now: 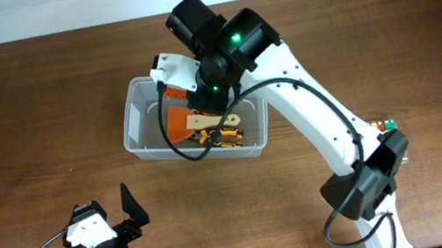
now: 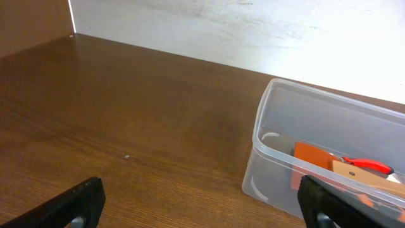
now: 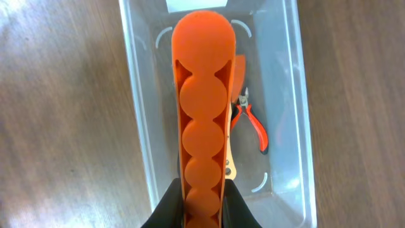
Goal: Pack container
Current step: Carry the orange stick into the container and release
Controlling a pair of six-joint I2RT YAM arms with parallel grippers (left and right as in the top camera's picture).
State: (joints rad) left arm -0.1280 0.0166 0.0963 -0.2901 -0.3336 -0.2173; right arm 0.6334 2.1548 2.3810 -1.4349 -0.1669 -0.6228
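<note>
The right gripper (image 3: 201,204) is clamped on the near end of a long orange plastic bar (image 3: 202,107), one black finger pressing each side. The bar has a rounded tip and a row of round discs down its length. It may be the handle of some tool, but the wrist view does not show enough to say.

The bar points away from the wrist and runs lengthwise over the inside of the container (image 3: 136,133), with its tip near the far short wall. Whether it touches the floor of the bin cannot be told.

Inside the container, to the right of the bar, lie red-handled pliers (image 3: 253,123). A flat orange piece (image 3: 240,69) shows just behind the bar's edge. From overhead, the right arm's wrist covers the middle of the container. Below it in the frame are the flat orange piece, a wooden handle (image 1: 203,122) and a small yellow and black item (image 1: 227,134), all within the walls.

The container is clear and rectangular and stands on the dark brown wooden table (image 1: 23,111), a little back from the centre.

The left gripper (image 2: 201,190) hangs low over bare table near the front left, well apart from the container. Its fingers (image 2: 79,202) are spread wide with nothing between them. Its camera sees the container's near corner ahead and to the right.
</note>
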